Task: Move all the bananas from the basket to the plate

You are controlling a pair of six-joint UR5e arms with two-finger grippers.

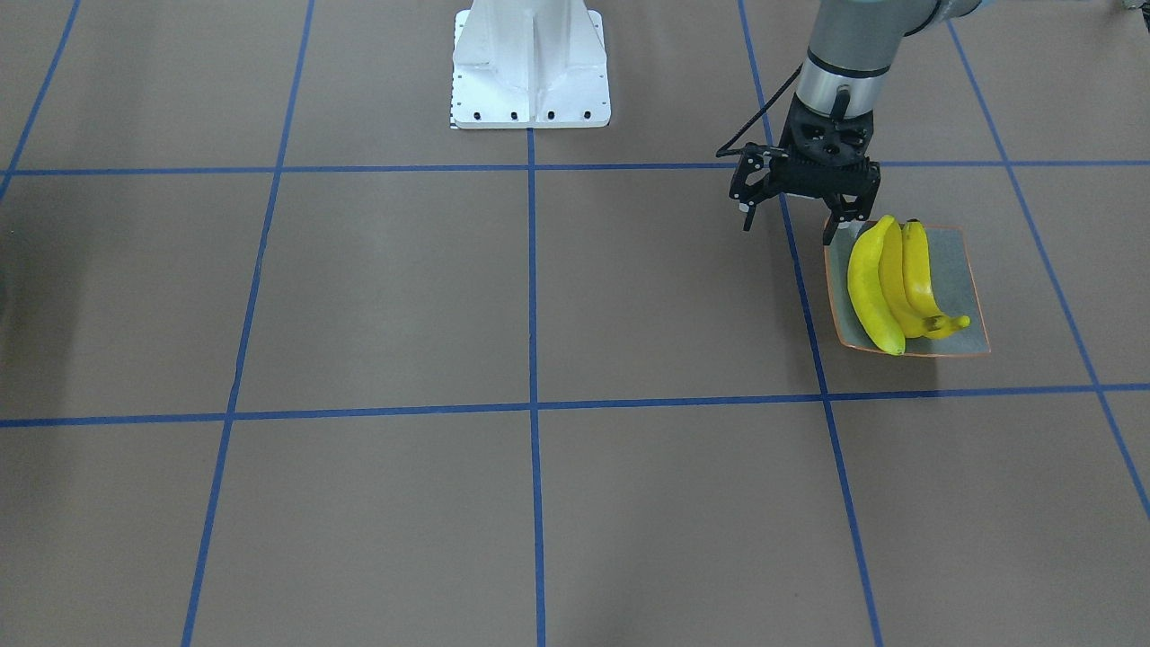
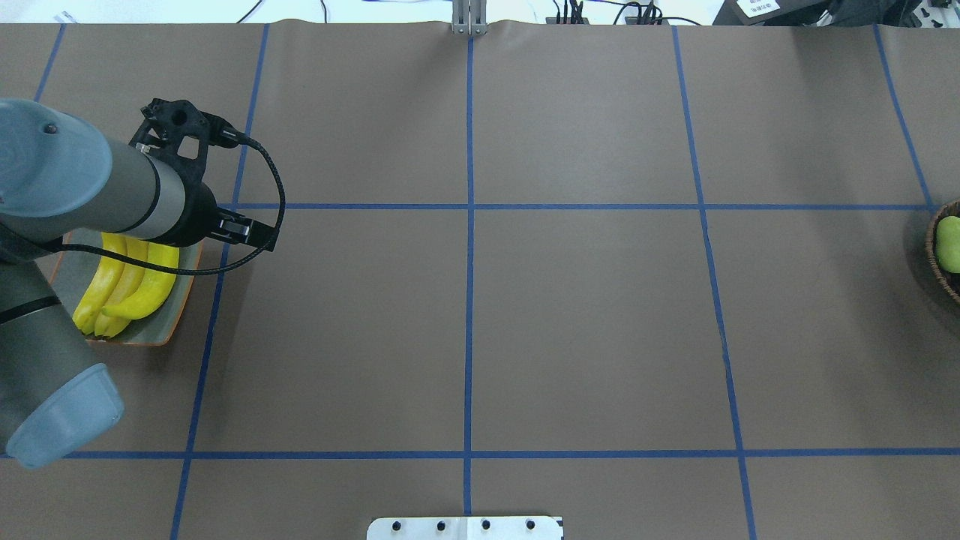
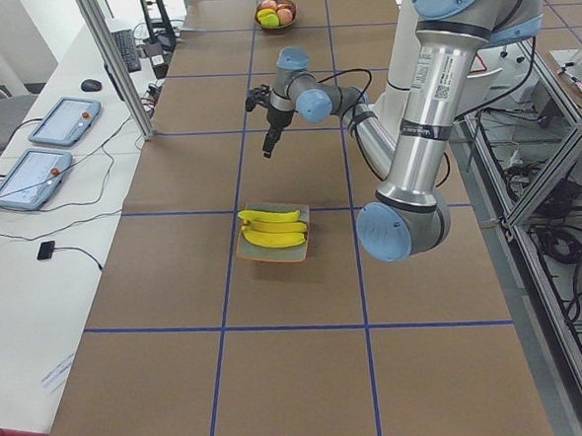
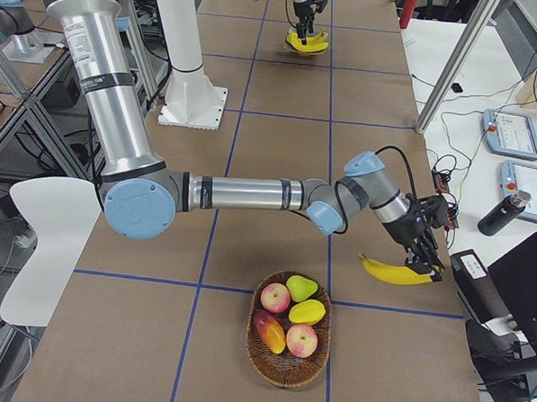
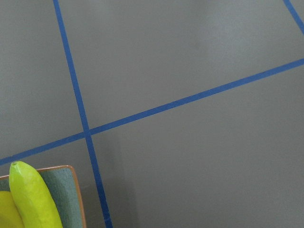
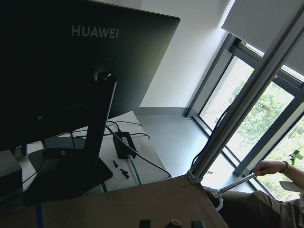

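Basket (image 4: 286,379) holds no bananas, only other fruit. Plate (image 1: 957,270) has three bananas (image 1: 876,288) side by side. Fourth banana (image 4: 391,272) is at the basket's 2 o'clock with the right gripper (image 4: 425,263) at its end; it's clamped. Left gripper (image 1: 792,225) is spread and empty at the plate's 11 o'clock. Looks like one transfer left.

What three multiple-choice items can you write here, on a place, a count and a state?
1. Where is the plate? A) beside the left arm B) beside the basket C) at the table centre
2. How many bananas lie on it? A) two B) three C) four
3. The left pincer is: A) shut on a banana B) open and empty C) out of view
Key: 1A, it sits below that arm's wrist; 2B, three lie side by side; 3B, jaws apart, nothing between.
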